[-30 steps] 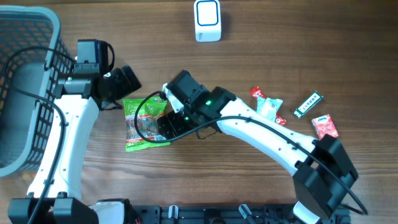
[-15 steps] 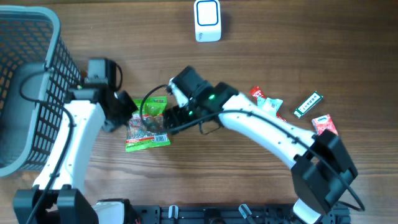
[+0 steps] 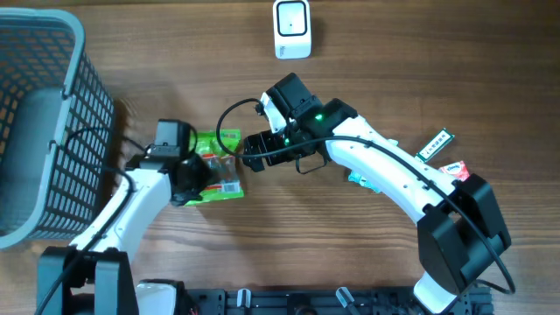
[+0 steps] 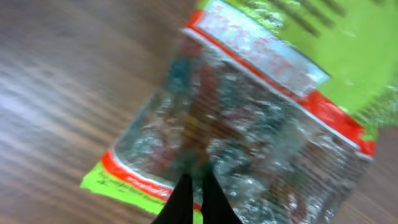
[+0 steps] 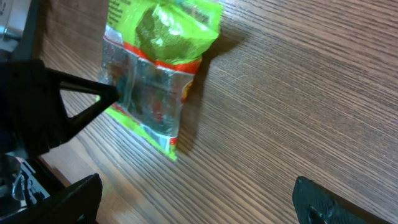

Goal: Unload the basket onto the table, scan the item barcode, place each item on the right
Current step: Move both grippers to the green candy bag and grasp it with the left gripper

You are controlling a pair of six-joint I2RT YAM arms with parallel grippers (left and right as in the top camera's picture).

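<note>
1. Looking down on the bench [image 3: 437, 52], I see the snack bag [image 3: 223, 171] lying a little left of the middle, between the two arms.
2. The bag is green at both ends with a red band and a clear window in between; something reddish and mixed shows through the film.
3. The left tool [image 4: 196, 194] has its two dark fingers pressed tight together, with no gap between the tips. They meet above the clear film near the bag's lower edge.
4. From the right wrist camera, the same black pointed finger is over the bag's left side, about halfway along its length.
5. The right tool [image 5: 198, 198] stands wide, its fingers far apart at the bottom corners of its own view. It holds nothing and hangs just beside the bag's right edge, apart from it.
6. The white scanner [image 3: 291, 29] sits at the far edge of the bench, well apart from the bag.
7. A grey mesh basket [image 3: 87, 105] fills the far left corner.
8. Over on the right, near the right arm's elbow, lie a small green and white packet [image 3: 435, 146] and a red one [image 3: 457, 169].
</note>
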